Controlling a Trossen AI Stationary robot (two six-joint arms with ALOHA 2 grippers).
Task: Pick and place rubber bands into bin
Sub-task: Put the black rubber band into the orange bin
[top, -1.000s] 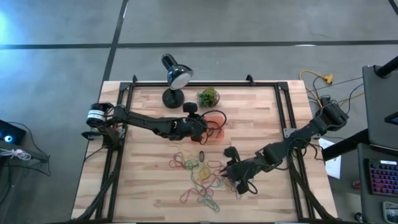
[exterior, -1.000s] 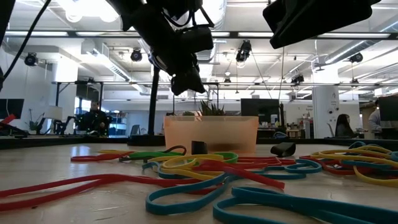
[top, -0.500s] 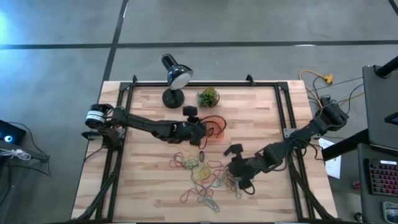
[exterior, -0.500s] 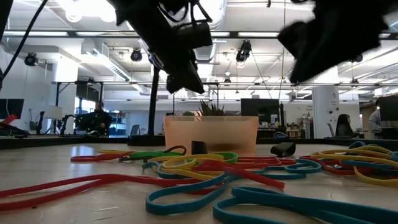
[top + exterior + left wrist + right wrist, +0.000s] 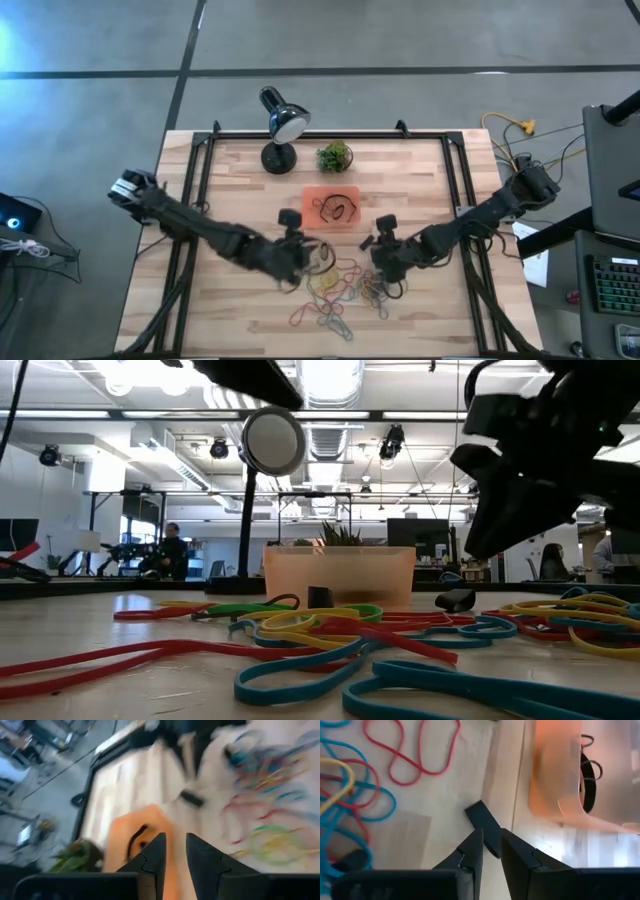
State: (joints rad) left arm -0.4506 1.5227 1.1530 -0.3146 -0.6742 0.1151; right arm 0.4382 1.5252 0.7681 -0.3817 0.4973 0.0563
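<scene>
The rubber bands (image 5: 335, 285) lie in a loose, multi-coloured heap on the table, on the near side of the bin (image 5: 333, 208), w/ a few dark bands already inside it. Both grippers hang over that heap's top edge, 1 each side. The left gripper (image 5: 300, 255) is at the heap's left fringe; fingers sit slightly parted w/ nothing between them. The right gripper (image 5: 383, 262) is at the heap's right fringe, jaws narrow and holding a small black clip (image 5: 485, 826) between its tips. Bin lies up-table from both, roughly midway between them, so either arm looks about equally placed; I'd guess the left just drops onto its nearest band.
</scene>
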